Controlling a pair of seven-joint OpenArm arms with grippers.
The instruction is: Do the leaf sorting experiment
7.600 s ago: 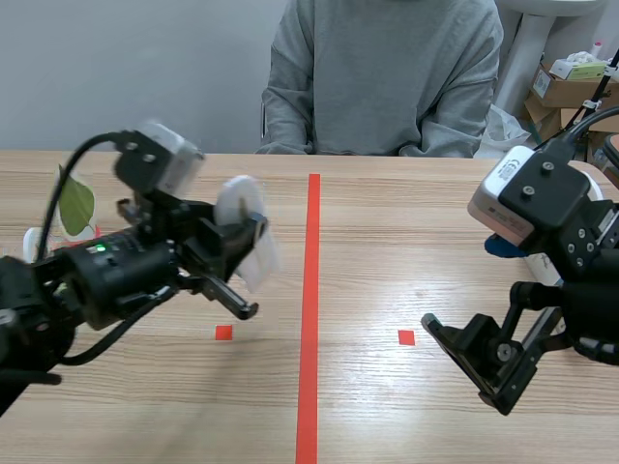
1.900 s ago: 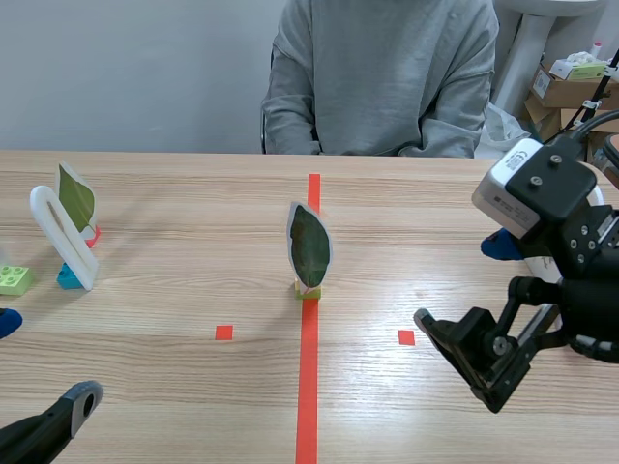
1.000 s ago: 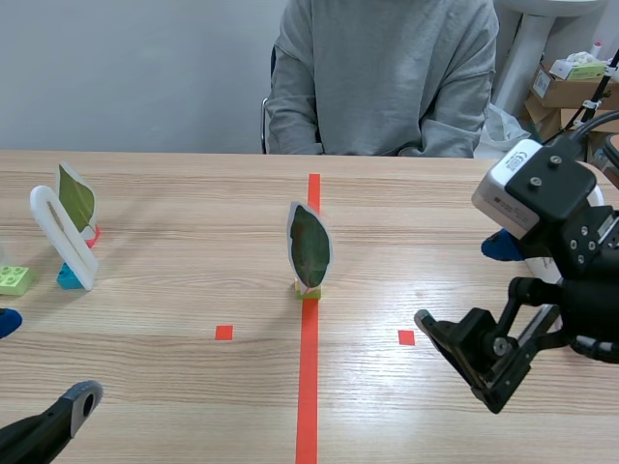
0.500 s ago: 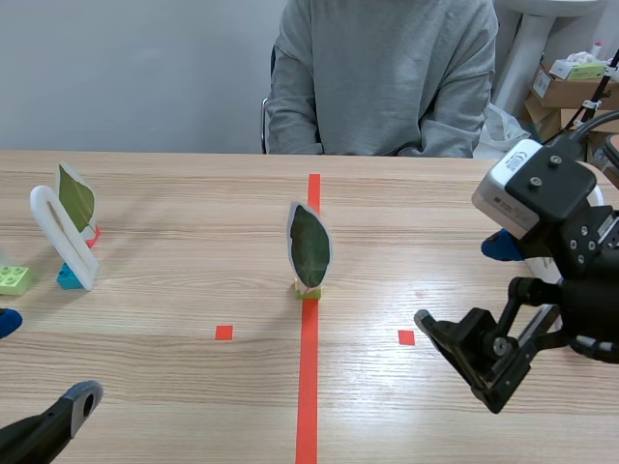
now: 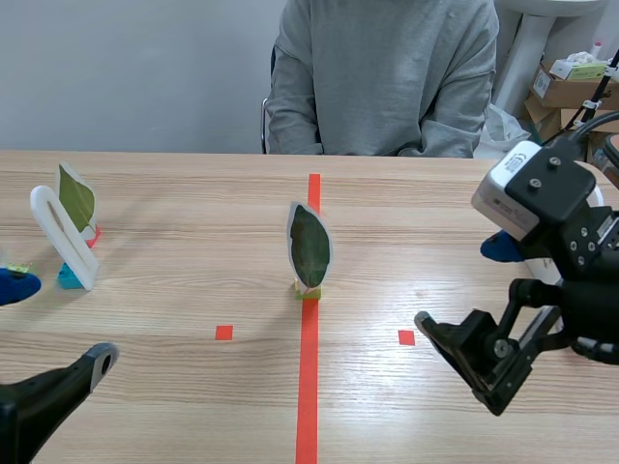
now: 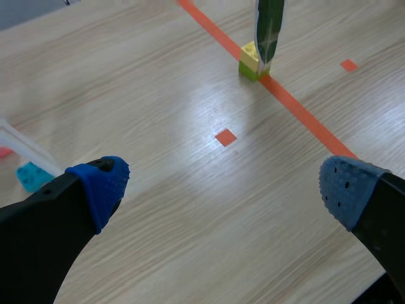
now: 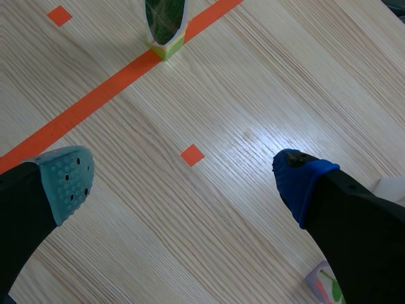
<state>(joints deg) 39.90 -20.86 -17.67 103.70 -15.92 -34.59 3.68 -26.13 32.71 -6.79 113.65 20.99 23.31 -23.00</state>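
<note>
Mostly cropped: leaf card top cut off ahead of left pincer, spread wide; right pincer wide too.

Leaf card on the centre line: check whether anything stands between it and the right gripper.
Nothing visible does. Between the open right gripper and the leaf card lies only bare table, with a flat tape square that is a mark, not an obstacle.

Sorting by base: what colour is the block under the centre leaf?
Yellow over green block, clearest in the left wrist view.
</note>
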